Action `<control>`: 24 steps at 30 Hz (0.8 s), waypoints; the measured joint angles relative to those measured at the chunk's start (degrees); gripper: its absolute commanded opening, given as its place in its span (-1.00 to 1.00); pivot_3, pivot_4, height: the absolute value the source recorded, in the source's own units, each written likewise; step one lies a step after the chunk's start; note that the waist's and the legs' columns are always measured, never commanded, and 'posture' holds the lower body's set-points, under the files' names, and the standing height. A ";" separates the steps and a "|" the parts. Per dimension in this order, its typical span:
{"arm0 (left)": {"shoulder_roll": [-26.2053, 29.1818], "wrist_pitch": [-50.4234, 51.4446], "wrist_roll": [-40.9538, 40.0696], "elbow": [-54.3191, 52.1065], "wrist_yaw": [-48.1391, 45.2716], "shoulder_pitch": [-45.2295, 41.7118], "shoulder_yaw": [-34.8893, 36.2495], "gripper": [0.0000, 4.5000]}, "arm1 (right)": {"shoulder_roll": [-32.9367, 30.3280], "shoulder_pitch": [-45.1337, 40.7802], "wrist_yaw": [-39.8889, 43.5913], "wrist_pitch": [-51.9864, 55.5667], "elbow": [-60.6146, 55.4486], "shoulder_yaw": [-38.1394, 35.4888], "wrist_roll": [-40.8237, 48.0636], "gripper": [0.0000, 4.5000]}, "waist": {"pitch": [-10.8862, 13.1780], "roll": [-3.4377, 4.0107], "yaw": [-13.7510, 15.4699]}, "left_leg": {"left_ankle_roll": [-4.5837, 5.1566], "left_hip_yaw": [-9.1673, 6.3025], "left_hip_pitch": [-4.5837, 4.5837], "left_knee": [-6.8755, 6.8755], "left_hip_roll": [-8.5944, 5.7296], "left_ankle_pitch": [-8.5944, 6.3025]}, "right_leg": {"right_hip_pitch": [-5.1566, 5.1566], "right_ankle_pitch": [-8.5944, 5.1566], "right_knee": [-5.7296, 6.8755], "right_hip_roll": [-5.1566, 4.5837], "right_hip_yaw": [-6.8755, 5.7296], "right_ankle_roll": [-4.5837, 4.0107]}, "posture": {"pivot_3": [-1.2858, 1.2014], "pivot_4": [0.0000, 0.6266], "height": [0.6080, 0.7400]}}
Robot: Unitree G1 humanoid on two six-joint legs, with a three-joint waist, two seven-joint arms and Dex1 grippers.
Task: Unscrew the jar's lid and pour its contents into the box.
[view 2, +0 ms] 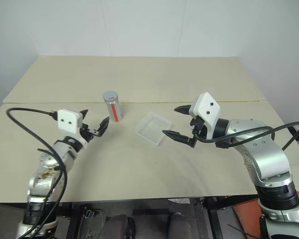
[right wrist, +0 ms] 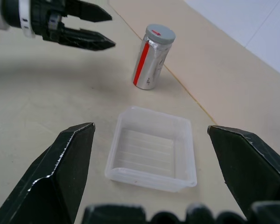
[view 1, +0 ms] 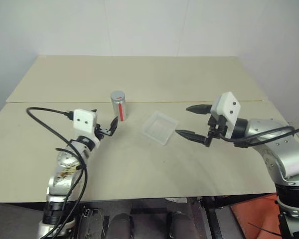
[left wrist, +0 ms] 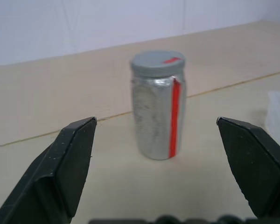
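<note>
Just ahead of the wide-open, empty left gripper [view 1: 104, 122] stands the capped jar [view 1: 118, 105], seemingly untouched.

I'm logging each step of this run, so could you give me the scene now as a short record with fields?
jar: upright on the table, red stripe on its side
lid: still on the jar
box: clear tray, empty, beside the jar
left gripper: open, aimed at the jar, not touching
right gripper: open, beside the box, holding nothing
table: beige
</note>
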 measured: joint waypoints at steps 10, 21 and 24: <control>-7.28 -3.89 6.69 11.96 8.92 -9.36 -1.75 0.99 | -0.44 0.32 0.03 0.00 -0.48 -0.46 -0.02 1.00 | 0.01 -0.02 0.02 | 0.02 -0.02 -0.04 0.01 -0.01 -0.01 | 0.01 0.03 -0.05 -0.01 -0.01 0.06 | 0.03 -0.52 1.00; -13.26 -8.10 8.89 19.16 15.58 -13.82 -1.73 0.99 | -0.81 0.97 -0.83 0.08 -2.34 -1.27 0.17 1.00 | 0.02 -0.04 0.01 | 0.03 -0.04 -0.05 0.02 -0.02 -0.01 | 0.01 0.05 -0.05 -0.02 -0.03 0.08 | 0.03 -0.52 1.00; -14.05 -8.87 10.04 21.50 17.64 -14.41 -1.74 0.99 | -0.90 0.97 -0.86 0.08 -2.34 -1.28 0.17 1.00 | 0.02 -0.04 0.01 | 0.03 -0.03 -0.05 0.02 -0.02 -0.01 | 0.01 0.05 -0.04 -0.02 -0.03 0.08 | 0.03 -0.52 1.00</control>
